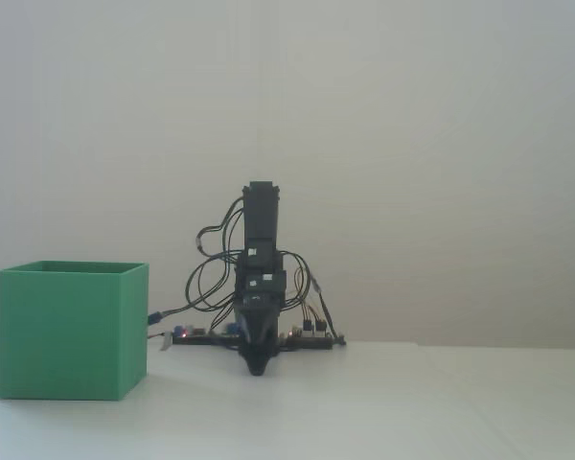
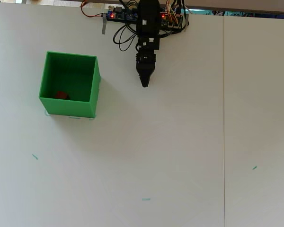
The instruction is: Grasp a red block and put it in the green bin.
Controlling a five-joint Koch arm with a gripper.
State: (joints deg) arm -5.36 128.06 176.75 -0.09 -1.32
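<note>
The small dark red rectangular block [image 2: 61, 95] lies inside the large bright green cube-shaped plastic bin [image 2: 92, 90], near its 7 o'clock corner in the overhead view. The bin stands on the white surface [image 2: 170, 151]. The black pincer [image 2: 144, 84] points toward 6 o'clock, well apart from the bin at its 3 o'clock side, closed to a single tip and holding nothing.

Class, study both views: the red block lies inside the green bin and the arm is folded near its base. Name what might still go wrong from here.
1. The red block sits low against a wall of the green bin, and the fixed view hides it, so checking there alone may miss it.
2. The tool points down close to the table; a careless restart may scrape it.
</note>
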